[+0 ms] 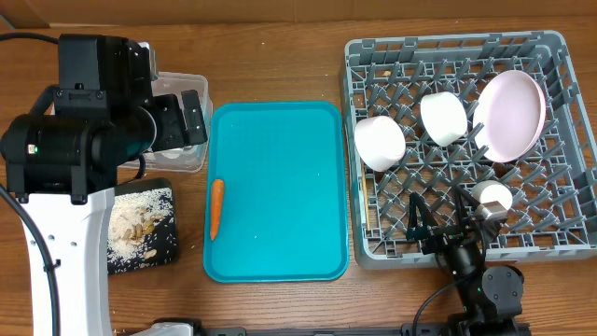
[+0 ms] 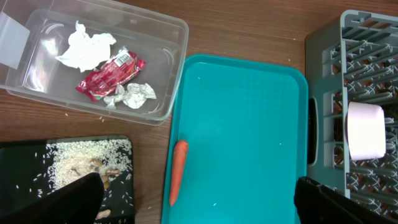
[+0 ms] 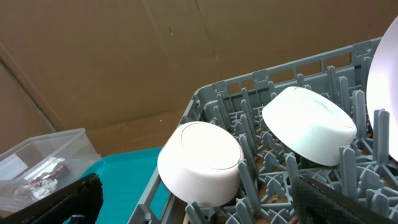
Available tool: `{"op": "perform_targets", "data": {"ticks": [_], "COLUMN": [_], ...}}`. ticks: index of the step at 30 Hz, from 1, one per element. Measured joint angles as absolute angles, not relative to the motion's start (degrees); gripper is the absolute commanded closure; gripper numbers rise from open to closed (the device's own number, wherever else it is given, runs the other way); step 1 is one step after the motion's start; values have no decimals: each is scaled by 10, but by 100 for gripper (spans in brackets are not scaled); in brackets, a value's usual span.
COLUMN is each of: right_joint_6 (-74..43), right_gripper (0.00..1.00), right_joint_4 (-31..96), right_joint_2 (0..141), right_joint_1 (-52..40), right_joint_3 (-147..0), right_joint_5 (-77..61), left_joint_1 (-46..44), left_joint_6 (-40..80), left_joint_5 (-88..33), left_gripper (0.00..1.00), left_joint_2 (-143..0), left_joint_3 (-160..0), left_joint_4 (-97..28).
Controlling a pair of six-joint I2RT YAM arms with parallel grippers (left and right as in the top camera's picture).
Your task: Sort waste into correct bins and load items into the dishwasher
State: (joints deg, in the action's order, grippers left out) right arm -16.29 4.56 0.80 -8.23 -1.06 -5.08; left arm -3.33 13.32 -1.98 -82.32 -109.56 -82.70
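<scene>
The clear tub holds crumpled white paper, a red wrapper and silver foil. The black tray holds pale crumbs; it also shows in the overhead view. The grey dish rack holds two white bowls, a pink dish and a small white cup. My left gripper is open and empty, high above the tub and the teal tray's left edge. My right gripper is open and empty at the rack's front edge, facing the bowls.
A teal serving tray lies between the bins and the rack, with an orange carrot along its left edge and a few grains. My left arm covers most of the clear tub in the overhead view.
</scene>
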Motion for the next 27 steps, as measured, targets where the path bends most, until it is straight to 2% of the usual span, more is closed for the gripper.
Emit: {"op": "perform_targets", "data": {"ticks": [19,22,27], "right_joint_6": [-163,-163,-163], "right_gripper": [0,0,0], "right_joint_4": [45,46,46], "right_joint_2": [8,8,8], "right_joint_1": [-82,-82,-82], "right_joint_3": [-11,-11,-11], "right_joint_5": [-51,-51,-51], "left_joint_1": [-51,-68,-79], "left_joint_6": [133,126,108], "left_joint_5": [0,9,11], "left_gripper": [0,0,0], "left_joint_2": [-787,-737,-627], "left_joint_3": [-1076,-1046,-918], "left_joint_4": [-814,-747,-530]}}
